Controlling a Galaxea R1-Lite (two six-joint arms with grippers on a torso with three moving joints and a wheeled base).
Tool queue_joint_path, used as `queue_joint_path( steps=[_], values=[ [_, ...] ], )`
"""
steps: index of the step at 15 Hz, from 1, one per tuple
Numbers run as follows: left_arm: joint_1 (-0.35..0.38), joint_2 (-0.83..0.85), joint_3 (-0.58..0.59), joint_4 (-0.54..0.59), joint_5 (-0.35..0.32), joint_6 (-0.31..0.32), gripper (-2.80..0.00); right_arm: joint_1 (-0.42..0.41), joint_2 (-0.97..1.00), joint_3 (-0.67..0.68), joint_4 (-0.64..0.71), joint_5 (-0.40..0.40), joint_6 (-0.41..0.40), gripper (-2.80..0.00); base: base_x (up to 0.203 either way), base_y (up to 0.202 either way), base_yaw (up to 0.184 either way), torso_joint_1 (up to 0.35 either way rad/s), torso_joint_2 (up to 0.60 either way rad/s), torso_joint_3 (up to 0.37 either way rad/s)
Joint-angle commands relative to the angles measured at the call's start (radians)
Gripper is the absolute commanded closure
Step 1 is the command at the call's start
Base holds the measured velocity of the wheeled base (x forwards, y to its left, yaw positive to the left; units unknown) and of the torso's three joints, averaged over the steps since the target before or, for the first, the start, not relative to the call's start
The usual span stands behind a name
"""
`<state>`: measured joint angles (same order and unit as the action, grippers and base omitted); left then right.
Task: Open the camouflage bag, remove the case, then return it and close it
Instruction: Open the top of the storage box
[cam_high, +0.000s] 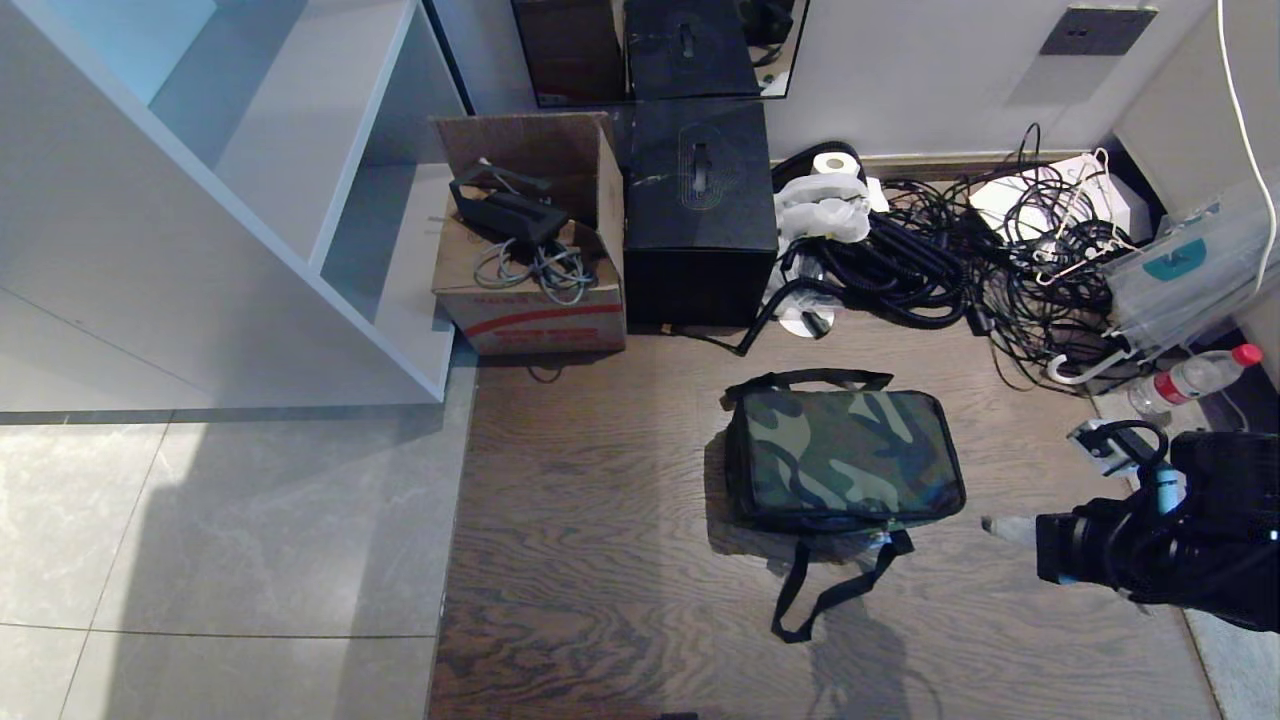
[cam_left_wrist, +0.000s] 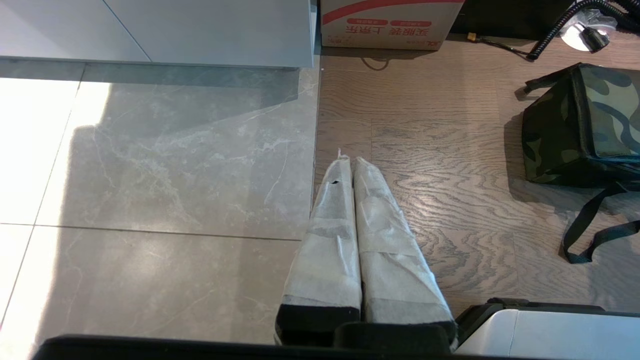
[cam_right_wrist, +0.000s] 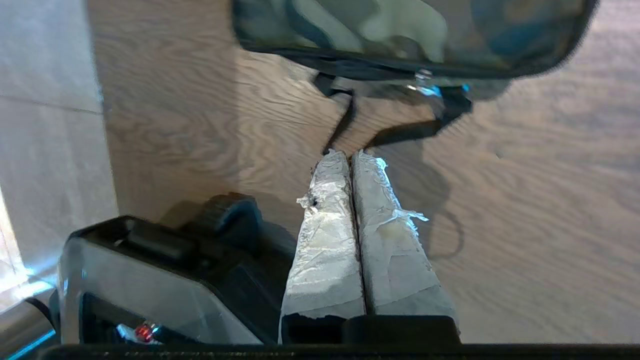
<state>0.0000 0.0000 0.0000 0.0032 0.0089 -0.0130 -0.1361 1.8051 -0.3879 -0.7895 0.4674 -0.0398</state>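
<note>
Head view: right gripper (cam_high: 990, 524) held low beside camouflage bag (cam_high: 843, 458), jaws pressed together, empty, likely aimed at zipper pull (cam_right_wrist: 423, 75); bag zipped; left gripper (cam_left_wrist: 348, 161) parked, closed.

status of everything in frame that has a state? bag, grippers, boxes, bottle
camouflage bag: zipped shut, flat on the wood floor, straps loose, untouched
right gripper: fingers shut, empty, near the bag's front edge, not touching
left gripper: fingers shut, empty, parked over the floor, away from the bag
cardboard carton: flaps open, cables inside
black box: closed
plastic bottle: capped, lying on its side
</note>
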Motion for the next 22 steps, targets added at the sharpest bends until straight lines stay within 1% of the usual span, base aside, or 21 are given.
queue_joint_path(
  steps=[1,2,3,4,5,6,7,8,10,12,13,14,16,17,19,20,22],
  values=[
    [0.000,0.000,0.000,0.000,0.000,-0.001,0.00,-0.016,0.082,-0.087,0.057,-0.036,0.012,0.00,0.000,0.000,0.000,0.000,0.00,0.000],
    [0.000,0.000,0.000,0.000,0.000,-0.001,0.00,-0.020,0.080,-0.142,0.150,-0.050,0.050,0.00,0.000,0.000,0.000,0.000,0.00,0.000],
    [0.000,0.000,0.000,0.000,0.000,-0.001,0.00,-0.021,0.053,-0.197,0.288,-0.053,0.120,0.00,0.000,0.000,0.000,0.000,0.00,0.000],
    [0.000,0.000,0.000,0.000,0.000,-0.001,0.00,-0.019,-0.004,-0.235,0.412,-0.050,0.168,0.00,0.000,0.000,0.000,0.000,0.00,0.000],
    [0.000,0.000,0.000,0.000,0.000,-0.001,0.00,-0.012,-0.074,-0.246,0.502,-0.039,0.180,0.00,0.000,0.000,0.000,0.000,0.00,0.000],
    [0.000,0.000,0.000,0.000,0.000,-0.001,0.00,0.002,-0.158,-0.237,0.577,-0.024,0.175,0.00,0.000,0.000,0.000,0.000,0.00,0.000],
    [0.000,0.000,0.000,0.000,0.000,-0.001,0.00,0.023,-0.239,-0.214,0.624,-0.012,0.163,0.00,0.000,0.000,0.000,0.000,0.00,0.000],
    [0.000,0.000,0.000,0.000,0.001,-0.001,0.00,0.068,-0.334,-0.169,0.654,-0.002,0.138,0.00,0.000,0.000,0.000,0.000,0.00,0.000],
    [0.000,0.000,0.000,0.000,0.000,-0.001,0.00,0.179,-0.517,-0.059,0.691,0.008,0.060,0.00,0.000,0.000,0.000,0.000,0.00,0.000],
    [0.000,0.000,0.000,0.000,0.000,-0.001,0.00,0.251,-0.693,0.022,0.732,0.008,0.013,0.00,0.000,0.000,0.000,0.000,0.00,0.000],
    [0.000,0.000,0.000,0.000,0.000,-0.001,0.00,0.288,-0.790,0.051,0.767,-0.005,-0.004,0.00,0.000,0.000,0.000,0.000,0.00,0.000],
    [0.000,0.000,0.000,0.000,0.001,-0.001,0.00,0.326,-0.880,0.075,0.807,-0.035,-0.015,0.00,0.000,0.000,0.000,0.000,0.00,0.000],
    [0.000,0.000,0.000,0.000,0.000,-0.001,0.00,0.384,-1.023,0.136,0.869,-0.136,-0.019,0.00,0.000,0.000,0.000,0.000,0.00,0.000],
    [0.000,0.000,0.000,0.000,0.000,-0.001,0.00,0.395,-1.067,0.146,0.846,-0.176,0.017,0.00,0.000,0.000,0.000,0.000,0.00,0.000],
    [0.000,0.000,0.000,0.000,0.000,-0.001,0.00,0.400,-1.064,0.121,0.779,-0.201,0.062,0.00,0.000,0.000,0.000,0.000,0.00,0.000],
    [0.000,0.000,0.000,0.000,0.000,-0.001,0.00,0.392,-1.016,0.073,0.753,-0.208,0.081,0.00,0.000,0.000,0.000,0.000,0.00,0.000],
    [0.000,0.000,0.000,0.000,0.000,-0.001,0.00,0.353,-0.854,-0.068,0.723,-0.217,0.110,0.00,0.000,0.000,0.000,0.000,0.00,0.000]
  ],
)
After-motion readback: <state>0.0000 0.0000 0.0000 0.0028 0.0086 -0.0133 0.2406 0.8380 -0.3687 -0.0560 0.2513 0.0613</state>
